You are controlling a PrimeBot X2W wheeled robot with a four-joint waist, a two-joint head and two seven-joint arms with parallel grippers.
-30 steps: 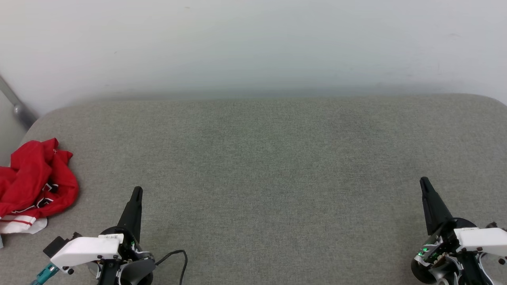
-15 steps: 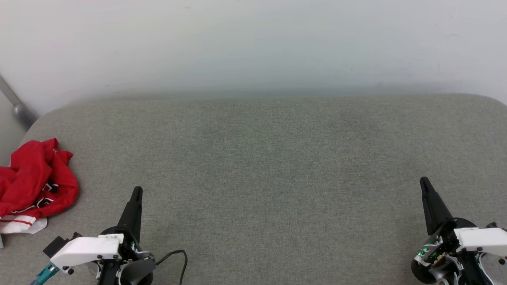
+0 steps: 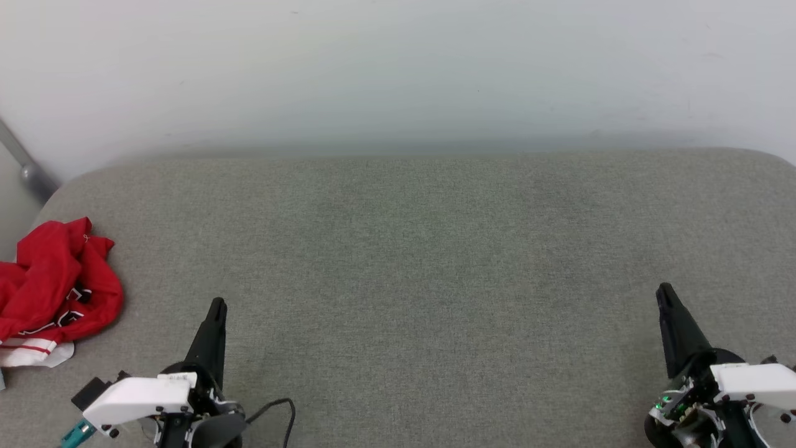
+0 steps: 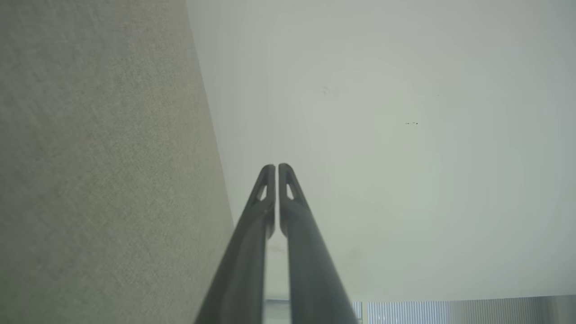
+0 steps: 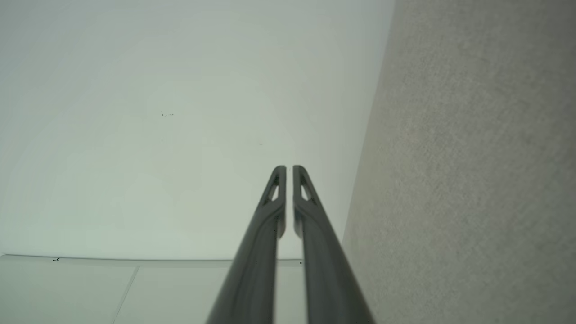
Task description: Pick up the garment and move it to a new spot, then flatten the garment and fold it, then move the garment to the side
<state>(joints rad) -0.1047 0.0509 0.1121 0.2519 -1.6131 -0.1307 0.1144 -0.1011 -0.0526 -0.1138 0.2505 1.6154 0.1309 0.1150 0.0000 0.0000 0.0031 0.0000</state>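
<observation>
The garment [image 3: 59, 283] lies crumpled at the counter's [image 3: 423, 249] left edge, about nine o'clock from the left tool [image 3: 216, 306], the nearer one. The right tool [image 3: 664, 294] is well apart. Both tools are slightly open.

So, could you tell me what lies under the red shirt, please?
The shirt sits crumpled on the grey fabric surface, with a white striped part showing at its near edge. Anything beneath the heap is covered by its folds.
</observation>
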